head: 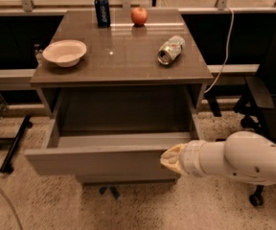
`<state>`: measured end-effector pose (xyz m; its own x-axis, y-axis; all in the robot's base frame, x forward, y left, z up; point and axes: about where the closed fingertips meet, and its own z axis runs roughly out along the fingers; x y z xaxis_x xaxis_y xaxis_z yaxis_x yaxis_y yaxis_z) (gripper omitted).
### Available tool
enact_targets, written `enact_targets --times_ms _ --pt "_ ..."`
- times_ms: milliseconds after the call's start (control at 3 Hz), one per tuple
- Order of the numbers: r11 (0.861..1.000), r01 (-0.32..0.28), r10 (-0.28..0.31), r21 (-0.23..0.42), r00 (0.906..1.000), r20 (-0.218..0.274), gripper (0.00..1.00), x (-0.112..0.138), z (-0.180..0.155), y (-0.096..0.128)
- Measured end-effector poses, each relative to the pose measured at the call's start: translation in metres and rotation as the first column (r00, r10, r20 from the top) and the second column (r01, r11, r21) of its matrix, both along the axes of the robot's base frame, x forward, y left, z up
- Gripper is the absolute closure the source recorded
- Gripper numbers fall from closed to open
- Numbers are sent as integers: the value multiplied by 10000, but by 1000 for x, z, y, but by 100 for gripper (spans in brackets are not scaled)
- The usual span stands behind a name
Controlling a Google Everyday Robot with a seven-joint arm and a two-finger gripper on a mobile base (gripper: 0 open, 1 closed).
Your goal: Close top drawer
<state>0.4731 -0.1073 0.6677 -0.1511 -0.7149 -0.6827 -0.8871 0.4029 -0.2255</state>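
**Desk:** How far along are you with the drawer?

**Operator:** It isn't shut yet. The wide grey box drawer with the plain flat handleless front (104,161) sits right under the brown counter (123,61). It stands pulled well out toward the near side. I can see down into it, and it looks empty. As I judge it, nearly the whole push is left.

**Desk:** And the hand?

**Operator:** My cream-tipped hand (171,158) is at the near right, on the end of the thick white arm (246,163). Its tip is against or just beside the right part of the drawer's front. The hand is shut, and it doesn't have hold of anything.

**Desk:** How does the drawer look?

**Operator:** It looks square to the cabinet, with a level front as wide as the cabinet and both side walls showing. I'm off-centre, to the right, so I reckon an uneven shove could skew it.

**Desk:** Is there anything on top to mind?

**Operator:** There's a shallow white bowl (64,52) on the left, and an upright blue can (102,11) and a red apple (139,16) at the far edge. A silver can (170,50) lies on its side at the right. A hard slam might roll that one.
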Motion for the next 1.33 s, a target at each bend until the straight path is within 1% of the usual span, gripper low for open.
enact_targets --times_ms 333,667,1000,1333 --pt "10000 0 0 0 10000 0 100 0 0 0" --pt "9985 -293 265 463 9979 595 100 35 4 14" --pt "9980 -340 303 533 9972 687 82 40 5 16" --pt "9950 -584 509 804 9945 920 81 66 10 27"
